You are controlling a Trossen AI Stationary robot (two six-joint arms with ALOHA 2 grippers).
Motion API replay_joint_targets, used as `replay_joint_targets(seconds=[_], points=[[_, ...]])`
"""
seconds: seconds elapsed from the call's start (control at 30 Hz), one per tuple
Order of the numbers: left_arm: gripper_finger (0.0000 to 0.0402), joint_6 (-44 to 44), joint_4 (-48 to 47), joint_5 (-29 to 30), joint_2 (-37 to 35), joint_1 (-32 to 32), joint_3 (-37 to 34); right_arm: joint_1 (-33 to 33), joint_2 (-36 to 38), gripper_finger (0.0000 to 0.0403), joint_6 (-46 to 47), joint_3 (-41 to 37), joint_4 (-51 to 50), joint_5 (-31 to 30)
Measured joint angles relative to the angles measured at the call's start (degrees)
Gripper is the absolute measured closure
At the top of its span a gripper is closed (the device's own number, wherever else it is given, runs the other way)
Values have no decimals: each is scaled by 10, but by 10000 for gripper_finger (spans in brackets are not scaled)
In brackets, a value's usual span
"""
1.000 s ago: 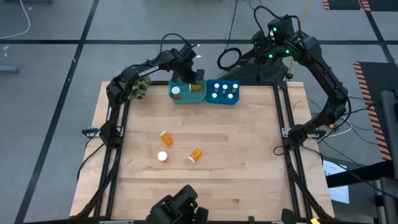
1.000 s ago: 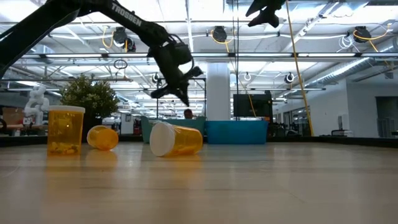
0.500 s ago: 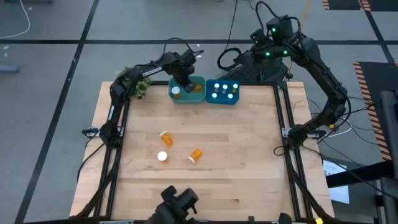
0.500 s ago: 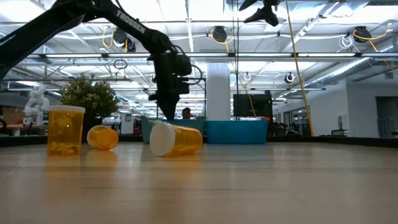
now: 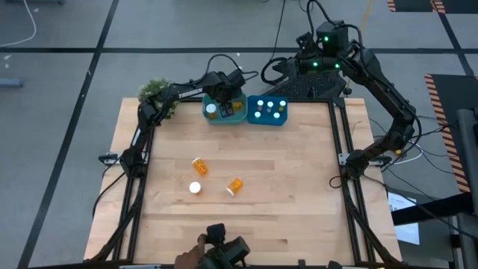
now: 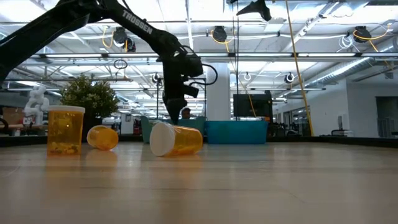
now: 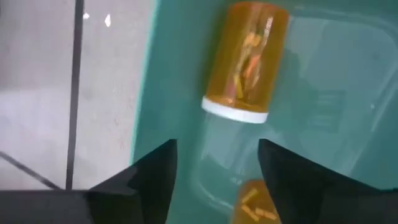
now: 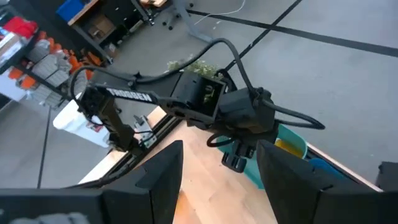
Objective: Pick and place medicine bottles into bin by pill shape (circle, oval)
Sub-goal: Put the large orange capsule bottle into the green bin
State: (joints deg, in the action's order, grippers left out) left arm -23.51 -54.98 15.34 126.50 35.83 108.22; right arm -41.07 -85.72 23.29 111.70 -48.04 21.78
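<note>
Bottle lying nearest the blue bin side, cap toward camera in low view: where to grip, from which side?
Grip the tipped bottle across its orange barrel, behind the white cap, descending from above. It lies on its side, so the round barrel offers two opposite flanks; fingers should straddle it crosswise to its long axis. It may roll.

Teal bin (image 5: pixel 237 116) next to a brighter blue bin (image 5: pixel 267 119), both on a pale wood table (image 5: pixel 284 187). The medicine bottles (image 6: pixel 176 139) are see-through orange with white caps, yellowish pills inside. Arms are black, and the plant (image 5: pixel 154 93) is green.
</note>
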Motion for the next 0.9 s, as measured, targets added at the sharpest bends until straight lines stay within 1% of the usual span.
replay_joint_targets(seconds=[0.1, 0.2, 0.37, 0.43, 0.63, 0.9], points=[[154, -22, 18, -7, 1, -3, 0, 5, 0, 207, 12, 0, -1, -8], [148, -48, 42, -7, 0, -9, 0, 9, 0, 207, 22, 0, -2, -9], [156, -97, 53, -14, 7, -16, 0, 16, -5, 207, 35, 0, -2, -10], [160, -98, 58, -6, 13, -15, 0, 18, -6, 207, 35, 0, -3, -10], [169, -105, 74, -8, 29, -5, 0, 29, -14, 207, 37, 0, -3, -9], [170, -111, 52, -6, 35, -5, -1, 33, -23, 207, 37, 0, -2, -9]])
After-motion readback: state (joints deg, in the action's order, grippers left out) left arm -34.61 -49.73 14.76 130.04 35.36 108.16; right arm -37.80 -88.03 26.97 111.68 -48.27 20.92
